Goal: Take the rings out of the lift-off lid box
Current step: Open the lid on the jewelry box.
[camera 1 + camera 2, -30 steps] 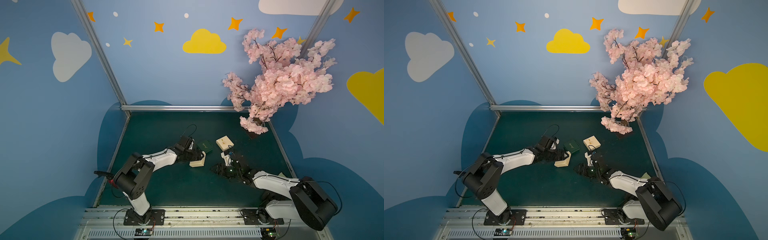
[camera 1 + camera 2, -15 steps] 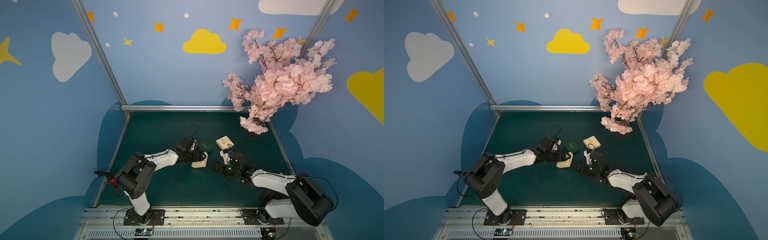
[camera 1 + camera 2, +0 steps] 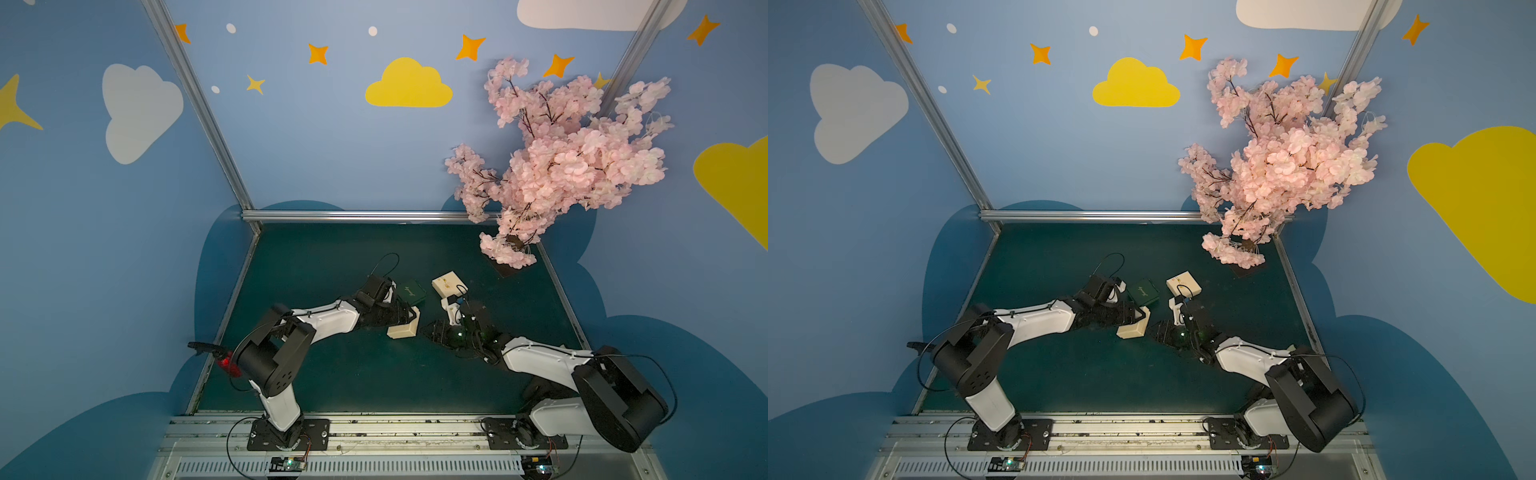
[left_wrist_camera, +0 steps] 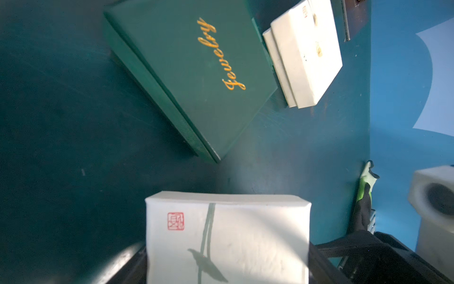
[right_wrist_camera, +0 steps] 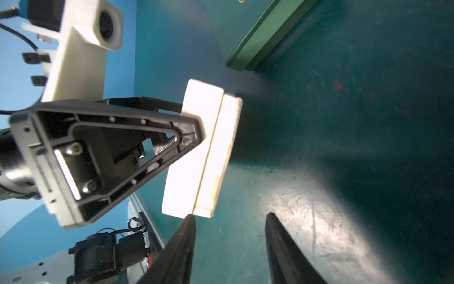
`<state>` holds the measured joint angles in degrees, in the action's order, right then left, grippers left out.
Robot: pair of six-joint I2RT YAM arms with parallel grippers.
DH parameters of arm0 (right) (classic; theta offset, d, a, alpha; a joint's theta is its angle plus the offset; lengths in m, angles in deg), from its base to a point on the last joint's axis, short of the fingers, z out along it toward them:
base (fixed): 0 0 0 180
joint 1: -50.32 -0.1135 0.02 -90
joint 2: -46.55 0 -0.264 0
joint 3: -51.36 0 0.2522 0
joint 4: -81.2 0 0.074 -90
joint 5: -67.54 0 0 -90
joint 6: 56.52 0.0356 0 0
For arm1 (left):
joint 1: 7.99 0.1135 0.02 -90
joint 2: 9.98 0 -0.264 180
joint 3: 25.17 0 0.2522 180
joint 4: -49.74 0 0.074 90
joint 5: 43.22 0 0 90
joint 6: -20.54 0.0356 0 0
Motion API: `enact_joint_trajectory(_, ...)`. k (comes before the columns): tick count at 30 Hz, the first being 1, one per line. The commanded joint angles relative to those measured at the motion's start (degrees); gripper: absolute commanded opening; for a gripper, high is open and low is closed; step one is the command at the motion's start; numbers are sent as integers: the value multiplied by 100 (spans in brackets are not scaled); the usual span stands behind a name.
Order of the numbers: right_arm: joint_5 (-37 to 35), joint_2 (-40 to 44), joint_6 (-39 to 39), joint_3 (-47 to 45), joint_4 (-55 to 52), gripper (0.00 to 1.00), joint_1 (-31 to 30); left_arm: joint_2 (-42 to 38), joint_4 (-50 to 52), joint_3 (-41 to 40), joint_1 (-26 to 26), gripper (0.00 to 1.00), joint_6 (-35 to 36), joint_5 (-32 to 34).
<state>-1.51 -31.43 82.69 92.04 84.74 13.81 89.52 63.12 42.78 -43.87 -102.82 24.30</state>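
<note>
A white lift-off lid box [image 3: 402,330] [image 3: 1132,330] with a red stamp and an ink drawing on its lid [image 4: 227,236] is tilted low over the green mat, lid on. My left gripper [image 3: 409,318] [image 4: 227,265] is shut on its two sides. The seam between lid and base shows in the right wrist view [image 5: 204,152]. My right gripper [image 3: 428,330] [image 5: 230,216] stands open just beside the box's near corner, with only mat between its fingers. One fingertip [image 5: 190,218] is almost at the box's corner. The rings are hidden.
A dark green box marked "Jewelry" [image 3: 411,291] [image 4: 196,68] lies shut behind the held box. A second white box [image 3: 449,284] [image 4: 307,54] sits to its right. A pink blossom tree [image 3: 561,166] stands at the back right corner.
My right gripper has hardly shifted and its jaws have narrowed somewhat. The left gripper and the box have moved right, toward my right gripper.
</note>
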Motion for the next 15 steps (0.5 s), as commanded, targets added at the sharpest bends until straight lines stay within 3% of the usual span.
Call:
enact_joint_trajectory(1, -223, 76, -138, 129, -223, 47, 29, 137, -196, 52, -31, 84, -95, -116)
enact_joint_trajectory(15, -167, -84, -27, 111, 33, 47, 56, 185, -269, 74, -138, 83, -154, -203)
